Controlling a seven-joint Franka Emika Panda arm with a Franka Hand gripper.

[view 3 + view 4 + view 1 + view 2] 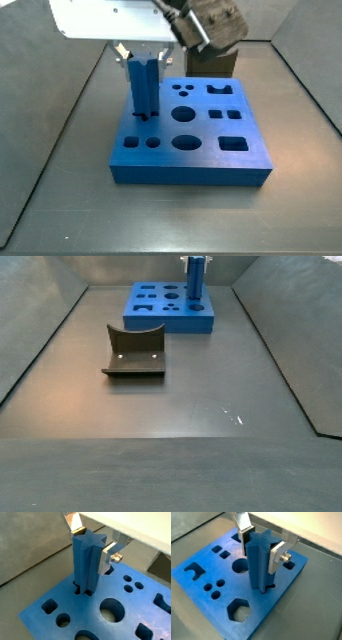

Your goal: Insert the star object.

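The star object (85, 559) stands upright with its foot just above a star-shaped hole at one edge of the blue board (211, 607). We see the gripper (93, 543) above the board, its fingers (276, 557) clamped on the peg's upper part. Well apart from the board, the dark grey curved block (134, 351) lies on the floor.

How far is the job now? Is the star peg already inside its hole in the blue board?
Done: the star object stands upright with its lower end just above the star-shaped hole of the blue board. In hand: the gripper sits at the peg's top, a finger on each side. Left: the peg rises high above the board, so pushing it in and releasing probably remain. The dark grey curved block lies apart.
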